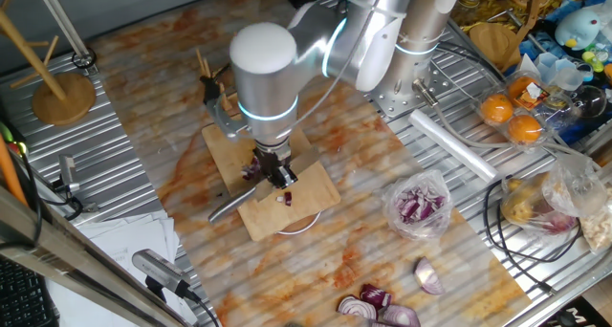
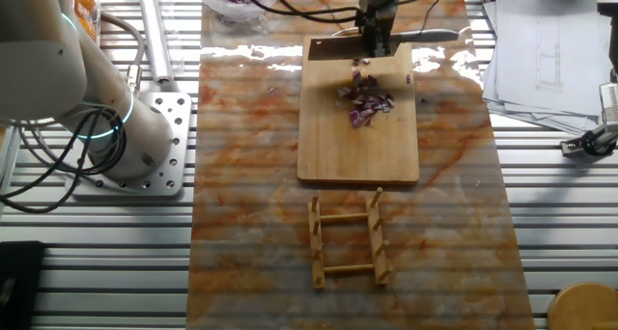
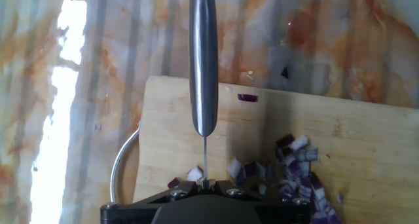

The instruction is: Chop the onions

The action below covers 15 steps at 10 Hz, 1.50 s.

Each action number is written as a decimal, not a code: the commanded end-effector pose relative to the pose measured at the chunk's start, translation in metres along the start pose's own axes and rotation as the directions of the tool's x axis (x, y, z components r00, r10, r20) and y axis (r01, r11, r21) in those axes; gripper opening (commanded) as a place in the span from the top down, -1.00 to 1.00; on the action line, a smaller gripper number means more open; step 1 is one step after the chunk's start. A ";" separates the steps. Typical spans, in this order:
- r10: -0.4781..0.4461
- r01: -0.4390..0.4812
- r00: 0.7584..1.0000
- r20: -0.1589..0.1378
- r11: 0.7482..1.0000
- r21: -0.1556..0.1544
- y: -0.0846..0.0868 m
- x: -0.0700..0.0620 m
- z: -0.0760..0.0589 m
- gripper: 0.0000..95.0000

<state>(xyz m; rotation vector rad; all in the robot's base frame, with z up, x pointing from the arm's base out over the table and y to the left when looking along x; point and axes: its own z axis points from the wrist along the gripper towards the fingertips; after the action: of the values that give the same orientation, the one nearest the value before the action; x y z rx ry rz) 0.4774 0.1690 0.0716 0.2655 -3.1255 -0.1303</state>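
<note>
Onions [image 2: 365,100] on my board [image 2: 357,147] look mostly diced, a few chunkier bits left. Gripper [image 2: 375,42] has its jaws clamped on the knife [image 3: 203,60], so I'd guess a few more chops

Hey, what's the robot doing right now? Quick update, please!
Gripper shut on knife, over the cutting board. Onions lie diced in a pile on the board. Nothing in the blade's way.

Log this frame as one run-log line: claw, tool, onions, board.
claw: shut on knife | knife: over board edge | onions: diced pile on cutting board | stage: chopping underway
</note>
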 end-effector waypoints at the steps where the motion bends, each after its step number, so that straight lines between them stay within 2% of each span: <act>1: 0.025 -0.025 1.000 0.000 0.999 -0.026 0.001 0.001 -0.001 1.00; 2: 0.042 -0.042 0.999 0.002 0.999 -0.021 0.010 0.002 0.002 1.00; 4: 0.040 -0.040 0.999 0.018 0.999 -0.018 0.016 0.007 0.011 1.00; 8: 0.044 -0.044 0.999 0.028 0.999 -0.014 0.022 0.005 0.019 1.00; 10: 0.049 -0.049 0.997 0.059 0.999 -0.001 0.026 0.003 0.040 1.00; 11: 0.043 -0.043 0.997 0.069 0.999 -0.001 0.025 0.003 0.045 1.00; 12: 0.017 -0.018 0.999 0.039 1.000 0.021 0.021 0.006 0.044 1.00; 13: 0.020 -0.019 0.998 0.051 1.000 -0.016 0.018 0.008 0.040 1.00; 14: 0.038 -0.034 0.998 0.046 0.996 -0.077 0.020 0.011 0.027 1.00; 15: 0.021 -0.020 1.000 0.019 0.998 -0.067 0.020 0.010 0.012 1.00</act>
<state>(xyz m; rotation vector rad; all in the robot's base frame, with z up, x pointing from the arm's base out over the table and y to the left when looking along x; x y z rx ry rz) 0.4667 0.1859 0.0436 0.2608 -3.1796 -0.1806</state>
